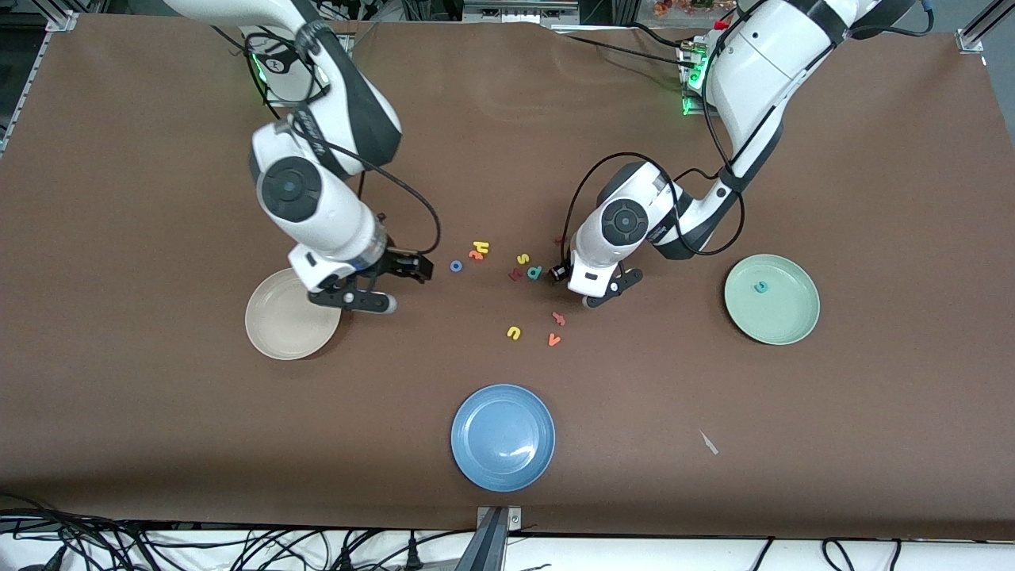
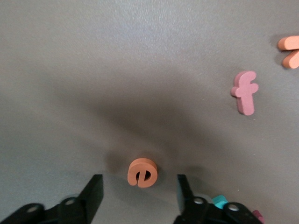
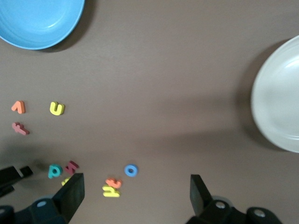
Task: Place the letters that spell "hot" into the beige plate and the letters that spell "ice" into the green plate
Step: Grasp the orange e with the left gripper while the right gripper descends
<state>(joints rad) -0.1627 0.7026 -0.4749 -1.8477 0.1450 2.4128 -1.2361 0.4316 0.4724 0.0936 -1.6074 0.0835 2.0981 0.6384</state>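
Note:
The orange e point(image 2: 142, 172) lies on the brown table between the fingers of my left gripper point(image 2: 139, 192), which is low over it and open, touching nothing. In the front view that gripper point(image 1: 610, 289) hides the e. A teal c point(image 1: 761, 287) lies in the green plate point(image 1: 793, 317). I cannot pick out the i. The yellow h point(image 1: 480, 247), orange t point(image 1: 475, 255) and blue o point(image 1: 456, 266) lie together mid-table. My right gripper point(image 1: 402, 284) hangs open and empty between the o point(image 3: 131, 170) and the beige plate point(image 1: 277, 325).
A yellow s point(image 1: 522, 258), teal p point(image 1: 534, 272) and dark red letter point(image 1: 515, 275) lie beside the left gripper. A pink f point(image 1: 559, 319), orange v point(image 1: 554, 340) and yellow u point(image 1: 514, 333) lie nearer the camera. The blue plate point(image 1: 503, 436) sits nearest the front edge.

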